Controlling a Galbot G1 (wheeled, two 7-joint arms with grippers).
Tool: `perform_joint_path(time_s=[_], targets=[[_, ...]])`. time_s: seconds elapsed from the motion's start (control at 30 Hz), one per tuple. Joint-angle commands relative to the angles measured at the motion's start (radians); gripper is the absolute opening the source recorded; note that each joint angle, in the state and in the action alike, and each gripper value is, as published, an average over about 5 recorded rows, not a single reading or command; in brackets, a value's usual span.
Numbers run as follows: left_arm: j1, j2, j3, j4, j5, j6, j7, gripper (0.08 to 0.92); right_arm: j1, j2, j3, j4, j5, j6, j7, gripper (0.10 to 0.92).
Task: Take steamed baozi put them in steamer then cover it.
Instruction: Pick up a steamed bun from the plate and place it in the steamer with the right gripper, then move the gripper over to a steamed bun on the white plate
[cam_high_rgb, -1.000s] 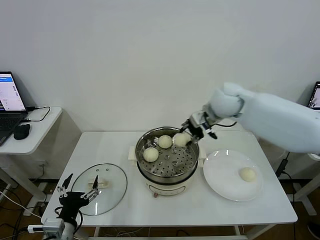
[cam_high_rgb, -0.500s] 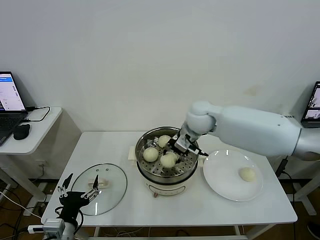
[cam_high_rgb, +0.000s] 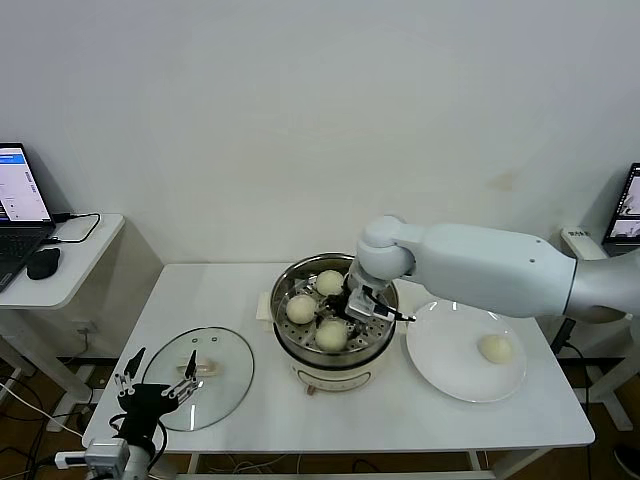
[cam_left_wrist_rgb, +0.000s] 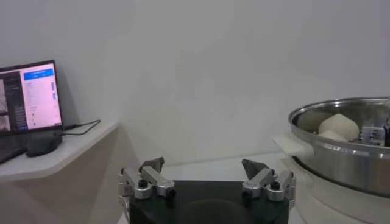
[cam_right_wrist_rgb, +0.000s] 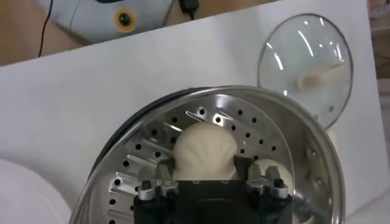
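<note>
The steamer (cam_high_rgb: 300, 350) stands mid-table with three baozi on its perforated tray. My right gripper (cam_high_rgb: 340, 322) reaches into it from the right and is opening around the front baozi (cam_high_rgb: 328, 338), low over the tray. In the right wrist view that baozi (cam_right_wrist_rgb: 204, 149) sits between my fingers (cam_right_wrist_rgb: 166, 173) above the tray (cam_right_wrist_rgb: 146, 161). Two more baozi (cam_high_rgb: 300, 308) (cam_high_rgb: 330, 282) lie behind it. A fourth baozi (cam_high_rgb: 494, 348) lies on the white plate (cam_high_rgb: 450, 350). The glass cover (cam_high_rgb: 215, 380) lies flat on the table's left. My left gripper (cam_high_rgb: 158, 375) is open and parked by the cover.
A side table at the far left holds a laptop (cam_high_rgb: 20, 190) and a mouse (cam_high_rgb: 43, 262). The left wrist view shows the steamer's steel wall (cam_left_wrist_rgb: 347, 164) to the side of my open left gripper (cam_left_wrist_rgb: 207, 173).
My right gripper has carried the baozi from the steamer's far right rim inward and down toward the front of the tray. The left arm has not moved.
</note>
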Motion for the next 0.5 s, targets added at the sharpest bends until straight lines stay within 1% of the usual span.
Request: perform_joint_path(time_s=[0.03, 0.13, 0.27, 0.5], targets=[[-0.004, 0.005, 0.0, 0.002, -0.001, 0.001, 0.001, 0.823, 0.028, -0.023, 0.019, 0.008, -0.009, 0.043, 0.006, 0.801], [-0.007, 0.01, -0.001, 0.004, -0.003, 0.001, 0.001, 0.823, 0.054, -0.073, 0.045, 0.023, 0.049, -0.014, -0.014, 0.82], [-0.011, 0.018, -0.003, 0.009, -0.006, 0.001, 0.002, 0.823, 0.086, -0.163, 0.078, 0.045, 0.144, -0.149, -0.042, 0.823], [-0.021, 0.031, 0.005, 0.015, -0.01, 0.001, 0.003, 0.823, 0.099, -0.38, 0.127, 0.068, 0.197, -0.449, -0.098, 0.823]])
